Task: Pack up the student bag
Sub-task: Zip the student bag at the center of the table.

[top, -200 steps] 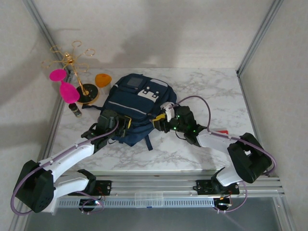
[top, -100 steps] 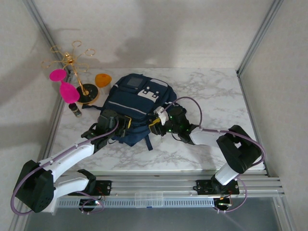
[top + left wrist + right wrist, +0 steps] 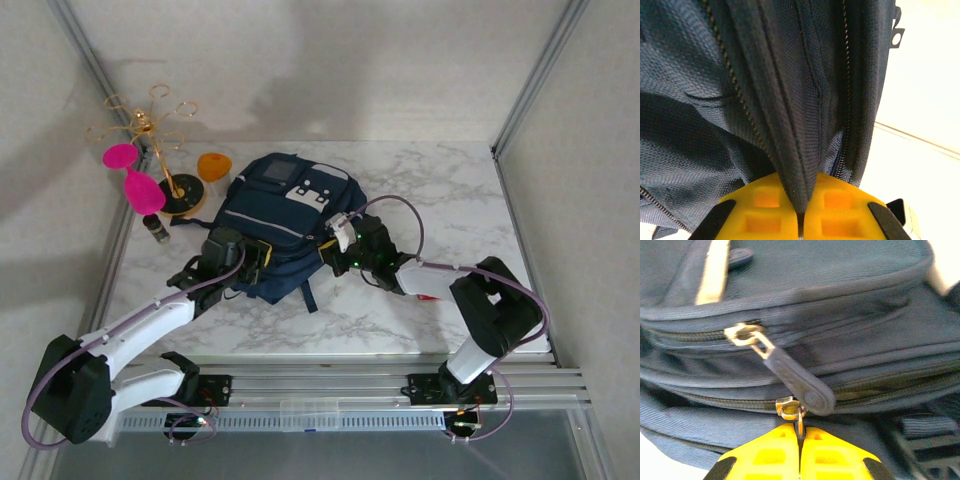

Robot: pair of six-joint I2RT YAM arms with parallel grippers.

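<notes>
The student bag (image 3: 285, 205) lies flat mid-table, navy with a white patch, its front facing up. My left gripper (image 3: 262, 256) is at its near left edge, shut on a fold of the bag's fabric (image 3: 799, 165) beside a zip line. My right gripper (image 3: 332, 250) presses against the bag's near right side. In the right wrist view its yellow pads (image 3: 770, 455) are shut on the thin metal pull (image 3: 799, 424) hanging from a brass zip slider (image 3: 788, 407). A dark rubber pull tab (image 3: 799, 382) from the zip above hangs over that slider.
At the back left stand a gold wire stand (image 3: 160, 140), pink glasses (image 3: 122, 157), an orange cup (image 3: 213, 166) and a small dark bottle (image 3: 154, 230). Bare marble table (image 3: 450, 190) stretches to the right of the bag. Metal frame posts line both sides.
My right gripper moved down at the bag's side and closed on the zip pull. The left arm kept its hold on the fabric and did not move.
</notes>
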